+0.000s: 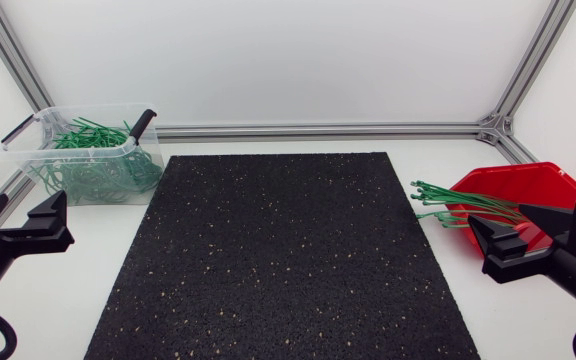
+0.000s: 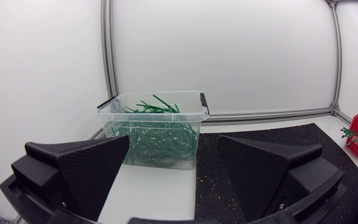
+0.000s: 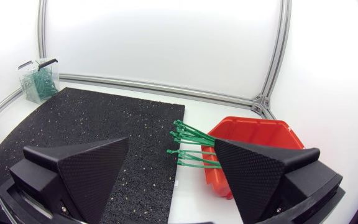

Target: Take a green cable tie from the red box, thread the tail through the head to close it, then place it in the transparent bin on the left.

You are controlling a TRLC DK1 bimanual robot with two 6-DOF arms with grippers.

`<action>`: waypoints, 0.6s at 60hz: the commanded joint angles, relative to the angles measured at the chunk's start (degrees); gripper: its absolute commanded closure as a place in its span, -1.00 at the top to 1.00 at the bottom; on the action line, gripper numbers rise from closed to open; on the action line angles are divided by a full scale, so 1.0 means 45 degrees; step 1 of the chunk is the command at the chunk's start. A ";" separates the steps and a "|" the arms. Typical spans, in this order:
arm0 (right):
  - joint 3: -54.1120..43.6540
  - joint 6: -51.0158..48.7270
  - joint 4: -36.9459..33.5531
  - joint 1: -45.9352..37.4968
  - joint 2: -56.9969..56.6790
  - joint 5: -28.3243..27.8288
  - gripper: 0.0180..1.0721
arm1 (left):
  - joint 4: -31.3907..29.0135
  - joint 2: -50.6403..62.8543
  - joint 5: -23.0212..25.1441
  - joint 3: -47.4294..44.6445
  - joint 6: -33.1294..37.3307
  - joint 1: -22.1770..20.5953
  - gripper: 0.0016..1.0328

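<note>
Both arms are held well above the table at their own sides, well apart from each other, and the left gripper (image 1: 56,222) and right gripper (image 1: 483,245) both point in toward the middle, wrists roughly level, each with its two wedge fingers spread wide.

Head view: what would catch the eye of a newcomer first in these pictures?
The red box at the table's right side stands out most, with a bundle of green cable ties sticking out of it toward the black speckled mat. At the far left corner, the transparent bin holds a tangle of green ties. The left gripper and the right gripper are open and empty at the table's sides.
</note>
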 commanded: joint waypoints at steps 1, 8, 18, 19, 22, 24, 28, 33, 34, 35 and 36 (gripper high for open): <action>-0.0731 0.0411 0.0510 0.0206 -0.0564 0.0325 0.92 | -0.0061 -0.0614 0.0150 -0.0596 0.0003 -0.0193 0.93; -0.1442 0.0732 0.1196 0.0412 -0.1288 0.0745 0.92 | -0.0182 -0.1338 0.0231 -0.1074 -0.0116 -0.0378 0.93; -0.2490 0.1207 0.2208 0.0715 -0.2356 0.1364 0.92 | -0.0360 -0.2406 0.0349 -0.1779 -0.0290 -0.0652 0.93; -0.2579 0.1247 0.2293 0.0741 -0.2446 0.1417 0.92 | -0.0375 -0.2496 0.0359 -0.1839 -0.0305 -0.0675 0.93; -0.2898 0.1392 0.2602 0.0833 -0.2772 0.1606 0.92 | -0.0429 -0.2822 0.0396 -0.2054 -0.0359 -0.0758 0.93; -0.3118 0.1491 0.2814 0.0897 -0.2996 0.1736 0.92 | -0.0467 -0.3045 0.0420 -0.2202 -0.0395 -0.0815 0.93; -0.3514 0.1671 0.3197 0.1011 -0.3400 0.1970 0.92 | -0.0534 -0.3449 0.0465 -0.2469 -0.0461 -0.0919 0.93; -0.4046 0.1912 0.3710 0.1165 -0.3941 0.2284 0.92 | -0.0624 -0.3991 0.0525 -0.2827 -0.0550 -0.1058 0.93; -0.4139 0.1954 0.3800 0.1192 -0.4036 0.2339 0.92 | -0.0640 -0.4086 0.0536 -0.2889 -0.0565 -0.1082 0.93; -0.4277 0.2016 0.3933 0.1232 -0.4177 0.2421 0.92 | -0.0664 -0.4227 0.0552 -0.2982 -0.0588 -0.1118 0.93; -0.4358 0.2053 0.4011 0.1256 -0.4259 0.2469 0.92 | -0.0677 -0.4309 0.0561 -0.3037 -0.0602 -0.1139 0.93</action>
